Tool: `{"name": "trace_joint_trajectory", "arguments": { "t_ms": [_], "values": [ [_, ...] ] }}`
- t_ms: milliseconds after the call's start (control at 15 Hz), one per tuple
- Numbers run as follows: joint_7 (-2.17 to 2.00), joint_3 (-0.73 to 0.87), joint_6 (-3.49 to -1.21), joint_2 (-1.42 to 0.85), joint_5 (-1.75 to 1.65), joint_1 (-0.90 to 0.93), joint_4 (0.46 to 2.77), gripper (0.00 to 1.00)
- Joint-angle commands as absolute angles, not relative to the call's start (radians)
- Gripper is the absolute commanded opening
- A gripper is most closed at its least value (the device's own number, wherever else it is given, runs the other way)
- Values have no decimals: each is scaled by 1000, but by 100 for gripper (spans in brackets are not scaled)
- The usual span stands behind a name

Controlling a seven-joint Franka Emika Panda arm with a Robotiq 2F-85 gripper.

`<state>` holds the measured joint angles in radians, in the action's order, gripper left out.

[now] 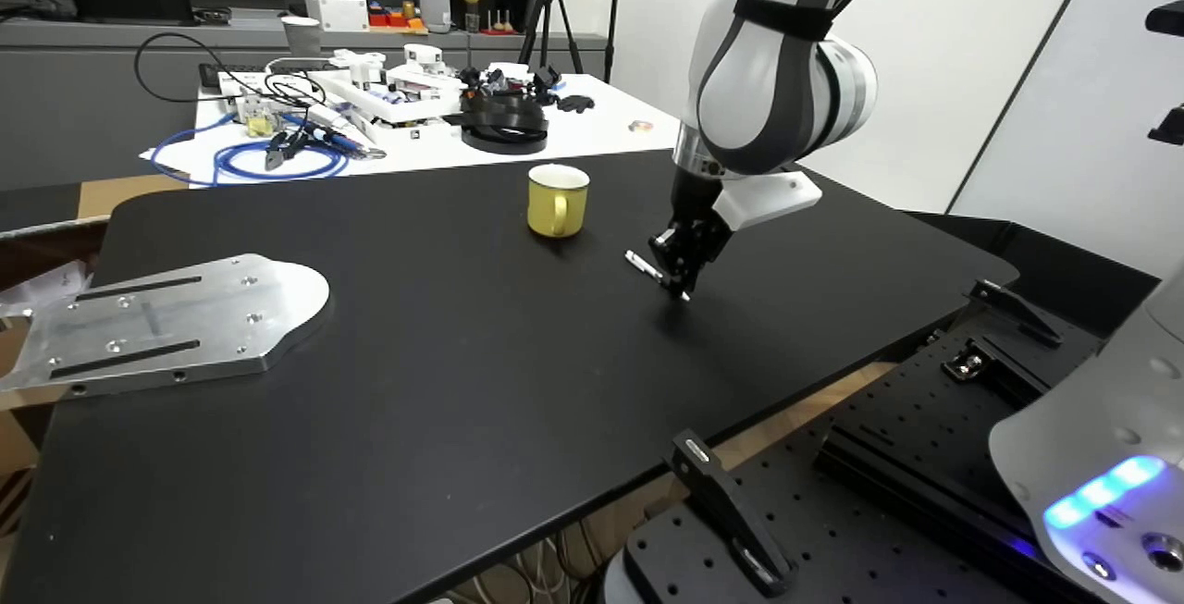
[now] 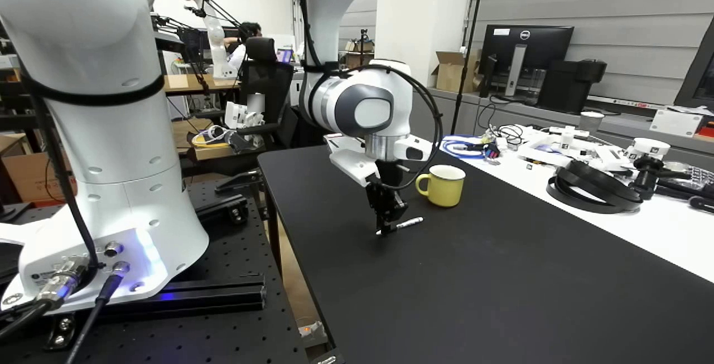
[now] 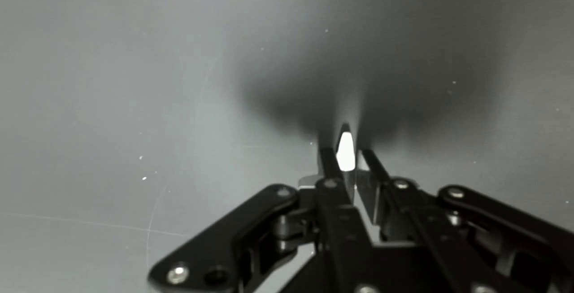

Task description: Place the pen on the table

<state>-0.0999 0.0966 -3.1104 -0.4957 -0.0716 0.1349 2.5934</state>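
The pen is a slim white and black marker (image 1: 643, 265), low at the black table (image 1: 444, 400); it also shows in an exterior view (image 2: 411, 222). My gripper (image 1: 680, 282) points down, with its fingertips close to the table top (image 2: 474, 286). In the wrist view the fingers (image 3: 347, 154) are nearly together, with the pen (image 3: 345, 147) between them; its white and dark end sticks out ahead. The gripper is slightly open and opening around the pen. The part between the fingers is only partly hidden. I cannot tell whether the pen touches the table.
A yellow cup (image 1: 555, 204) stands upright near the pen, also seen in an exterior view (image 2: 446, 185). A silver metal plate (image 1: 194, 322) lies at the table's far end from the robot base (image 1: 1110, 456). A white cluttered table (image 1: 610, 128) adjoins the black one.
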Motion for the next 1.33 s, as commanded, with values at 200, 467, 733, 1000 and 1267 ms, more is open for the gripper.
{"name": "trace_joint_trajectory", "arguments": {
  "t_ms": [200, 467, 733, 1000, 1267],
  "values": [
    [-66, 90, -3043, -454, -48, 108, 2566, 70],
    [-67, 98, -3022, -419, -52, 113, 2565, 96],
    [-53, 62, -2968, -383, -45, 85, 2568, 100],
    [-33, 31, -2957, -397, -59, 80, 2559, 100],
    [-22, 11, -2946, -389, -58, 72, 2559, 100]
  ]
}}
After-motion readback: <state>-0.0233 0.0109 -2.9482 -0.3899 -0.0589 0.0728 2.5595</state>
